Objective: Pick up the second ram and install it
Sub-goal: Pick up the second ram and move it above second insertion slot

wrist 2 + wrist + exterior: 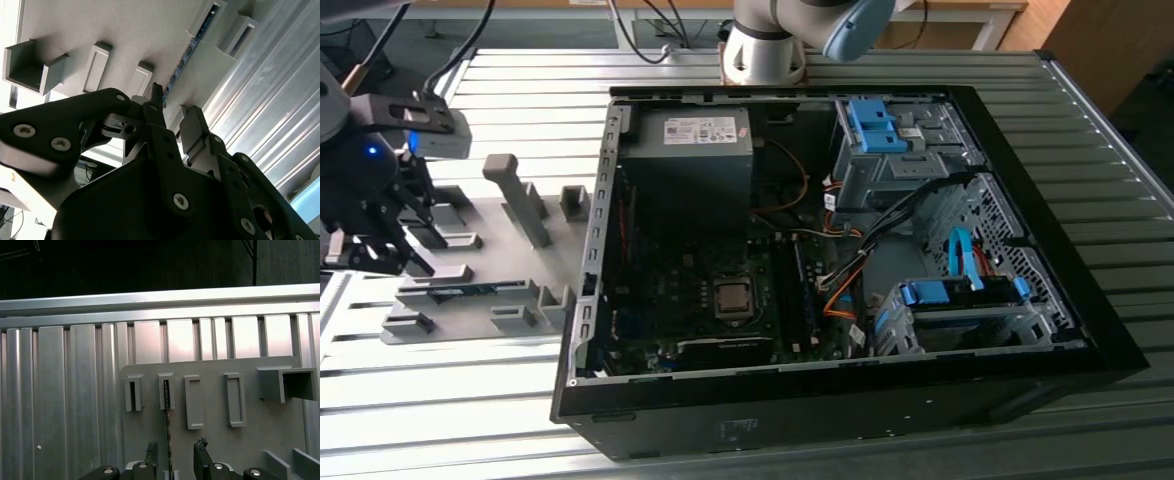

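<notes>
Claw (176, 446), spread, straddles the second ram (167, 420); we judge it unlifted from the fixture (250, 450), installation in the case (854, 415), three o'clock in the exterior view, outstanding.

The desk (440, 420) is ribbed bare aluminium, smooth, with a brushed sheen that glares in streaks. Beside the computer case (854, 425), the fixture plate (480, 215) and its blocks are matt light-grey plastic. The case shell is matt black. Inside it, the drive cage (994, 215) is dull perforated sheet steel with glossy blue plastic latches (870, 122). The pincer (172, 112) is matt black with bright metal screw heads. The ram (187, 52) is a thin dark board, faintly glinting.
</notes>
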`<action>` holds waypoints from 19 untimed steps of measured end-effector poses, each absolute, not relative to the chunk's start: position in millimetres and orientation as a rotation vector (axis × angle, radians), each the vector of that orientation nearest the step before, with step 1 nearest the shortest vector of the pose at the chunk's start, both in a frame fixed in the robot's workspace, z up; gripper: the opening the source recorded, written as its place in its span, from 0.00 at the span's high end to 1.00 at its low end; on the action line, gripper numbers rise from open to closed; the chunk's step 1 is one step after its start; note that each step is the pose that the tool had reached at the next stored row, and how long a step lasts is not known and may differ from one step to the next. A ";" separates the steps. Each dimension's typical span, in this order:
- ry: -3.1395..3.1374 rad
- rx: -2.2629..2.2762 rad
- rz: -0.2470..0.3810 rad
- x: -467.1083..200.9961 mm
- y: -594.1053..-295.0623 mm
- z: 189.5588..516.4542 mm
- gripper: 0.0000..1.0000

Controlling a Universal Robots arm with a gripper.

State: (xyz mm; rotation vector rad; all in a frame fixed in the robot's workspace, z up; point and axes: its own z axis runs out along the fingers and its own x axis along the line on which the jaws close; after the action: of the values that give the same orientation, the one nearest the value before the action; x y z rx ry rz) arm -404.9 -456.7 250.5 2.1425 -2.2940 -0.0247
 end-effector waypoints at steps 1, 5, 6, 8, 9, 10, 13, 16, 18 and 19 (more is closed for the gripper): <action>-2.294 2.143 -0.025 -404.8 -456.7 249.9 0.58; -2.294 2.143 -0.025 -404.8 -456.7 249.9 0.58; -2.294 2.142 -0.025 -404.9 -456.7 249.8 0.58; -2.294 2.142 -0.025 -404.9 -456.7 249.5 0.58; -2.294 2.143 -0.025 -404.9 -456.8 249.1 0.58; -2.294 2.143 -0.025 -404.9 -456.8 248.5 0.58; -2.294 2.143 -0.024 -404.9 -456.9 246.0 0.58; -2.295 2.143 -0.023 -404.8 -457.0 241.6 0.58; -2.295 2.143 -0.023 -404.8 -457.0 238.7 0.58; -2.295 2.143 -0.023 -404.8 -457.0 238.1 0.58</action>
State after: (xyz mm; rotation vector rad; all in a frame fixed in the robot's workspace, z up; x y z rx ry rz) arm -404.8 -457.0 238.1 2.1433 -2.2947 -0.0230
